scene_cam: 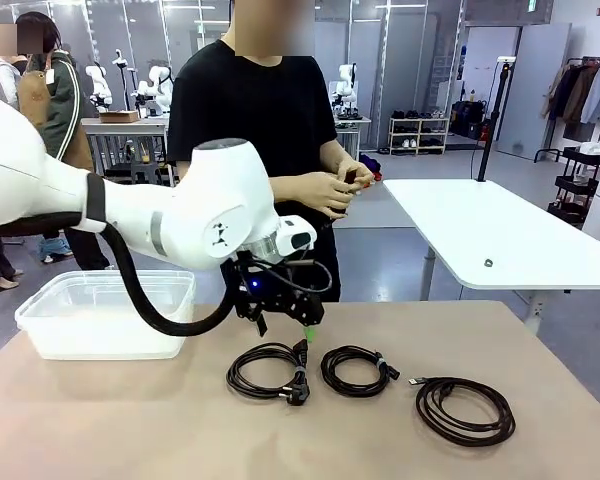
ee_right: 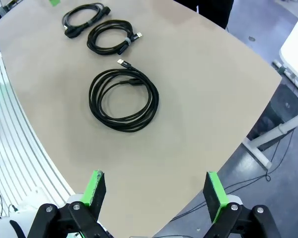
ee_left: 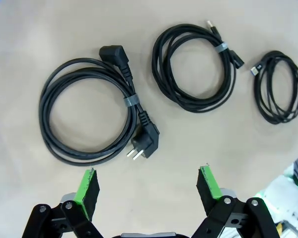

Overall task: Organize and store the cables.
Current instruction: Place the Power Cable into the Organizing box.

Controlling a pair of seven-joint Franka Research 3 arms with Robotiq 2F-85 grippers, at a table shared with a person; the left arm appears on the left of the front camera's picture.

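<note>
A: Left gripper (scene_cam: 285, 330)?
B: Jaws spread wide, nothing gripped. It's hung just right of the clear bin (scene_cam: 100, 335).
A: Right gripper (ee_right: 154, 174)?
B: Opened wide too, nothing held.
A: Cables?
B: Three coils are laid in a row right of the bin, all outside it: power cable (ee_left: 130, 101) nearest, middle cable (ee_left: 221, 48) next, last cable (ee_right: 151, 106) farthest.
</note>
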